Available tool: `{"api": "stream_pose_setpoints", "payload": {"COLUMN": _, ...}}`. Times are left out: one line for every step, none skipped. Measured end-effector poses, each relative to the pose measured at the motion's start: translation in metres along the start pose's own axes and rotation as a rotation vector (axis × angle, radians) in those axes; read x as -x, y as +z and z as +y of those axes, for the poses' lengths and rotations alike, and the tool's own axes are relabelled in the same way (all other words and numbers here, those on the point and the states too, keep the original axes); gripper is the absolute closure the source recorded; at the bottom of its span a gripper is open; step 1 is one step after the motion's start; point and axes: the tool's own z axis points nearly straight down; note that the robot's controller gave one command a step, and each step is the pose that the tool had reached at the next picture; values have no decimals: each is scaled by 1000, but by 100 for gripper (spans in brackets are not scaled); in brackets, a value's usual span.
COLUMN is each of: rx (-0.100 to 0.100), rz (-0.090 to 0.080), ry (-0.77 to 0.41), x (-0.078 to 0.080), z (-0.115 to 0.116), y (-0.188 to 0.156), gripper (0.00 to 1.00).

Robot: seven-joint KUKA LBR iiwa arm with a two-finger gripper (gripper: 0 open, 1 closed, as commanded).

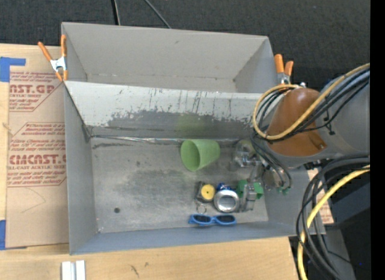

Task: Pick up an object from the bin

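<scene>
My gripper (245,156) hangs low at the right side of the bin floor, just right of a light green plastic cup (199,153) that lies on its side with its mouth toward the left front. In front of the gripper lie a shiny silver can with blue on it (227,200) and a small green piece (253,191). A small yellow round thing (207,192) rests to the left of the can. I see nothing held by the gripper.
A pair of blue sunglasses (213,219) lies by the front wall. The arm with its orange cover and yellow-black cables leans over the bin's right rim. The left half of the floor is bare scuffed metal.
</scene>
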Motion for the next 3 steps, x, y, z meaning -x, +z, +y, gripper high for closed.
{"api": "stream_pose_setpoints", "payload": {"rx": -5, "rz": -9, "ry": -136, "x": 33, "z": -3, "y": -5, "gripper": 0}}
{"api": "stream_pose_setpoints", "payload": {"rx": -5, "rz": -7, "ry": -217, "x": 13, "z": 8, "y": -38, "gripper": 0}}
{"api": "stream_pose_setpoints", "payload": {"rx": -5, "rz": -6, "ry": -321, "x": -32, "z": 21, "y": -4, "gripper": 0}}
